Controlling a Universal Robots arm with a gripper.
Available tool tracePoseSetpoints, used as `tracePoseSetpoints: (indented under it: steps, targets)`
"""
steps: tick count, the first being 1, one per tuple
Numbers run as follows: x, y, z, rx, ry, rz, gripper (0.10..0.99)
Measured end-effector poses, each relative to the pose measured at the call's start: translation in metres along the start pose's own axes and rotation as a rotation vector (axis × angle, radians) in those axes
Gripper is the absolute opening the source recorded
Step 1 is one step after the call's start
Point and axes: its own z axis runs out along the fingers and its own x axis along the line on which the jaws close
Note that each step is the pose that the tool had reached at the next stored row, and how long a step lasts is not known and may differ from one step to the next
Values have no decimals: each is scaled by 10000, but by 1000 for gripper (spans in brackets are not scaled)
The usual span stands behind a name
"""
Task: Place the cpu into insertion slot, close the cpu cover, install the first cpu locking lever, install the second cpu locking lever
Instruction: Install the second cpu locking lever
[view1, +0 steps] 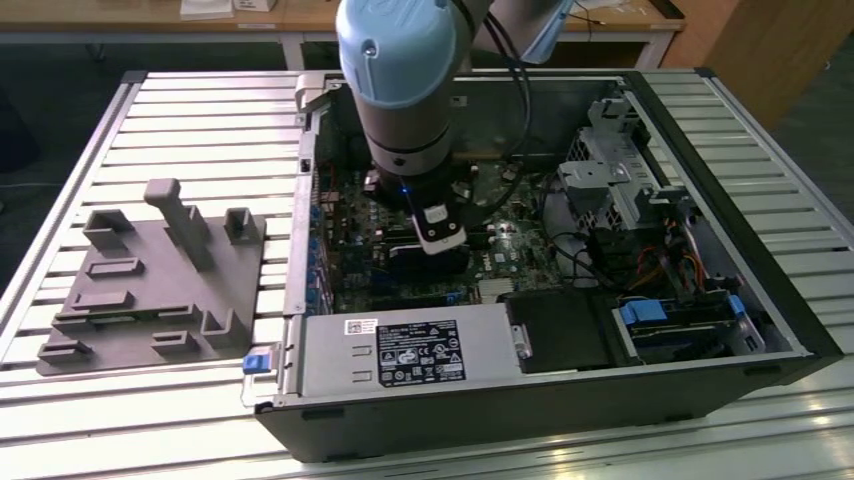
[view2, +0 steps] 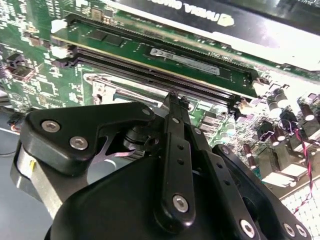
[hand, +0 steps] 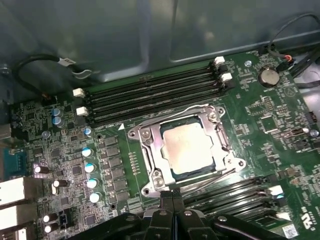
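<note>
Motherboard (hand: 260, 115) shows cpu (hand: 187, 150) under cpu cover (hand: 150, 145); fingers (hand: 172, 205) partly cropped.

cpu (hand: 186, 149) in insertion slot (hand: 172, 176), cover (hand: 150, 137) over

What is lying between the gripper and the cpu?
In the first wrist view, only the cpu cover's metal frame edge separates the gripper from the seated cpu.

In the exterior view, the arm (view1: 407, 100) hides the insertion slot. In the second wrist view, the gripper (view2: 172, 97) linkage covers most of the cpu cover (view2: 107, 87). The lever positions can be seen in the first wrist view.
</note>
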Motion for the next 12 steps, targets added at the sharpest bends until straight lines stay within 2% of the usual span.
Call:
tracePoseSetpoints:
  steps: [4,12]
  targets:
    - [37,-22,32,-42,12,6,106]
    - [80,-49,77,-217,59,28,106]
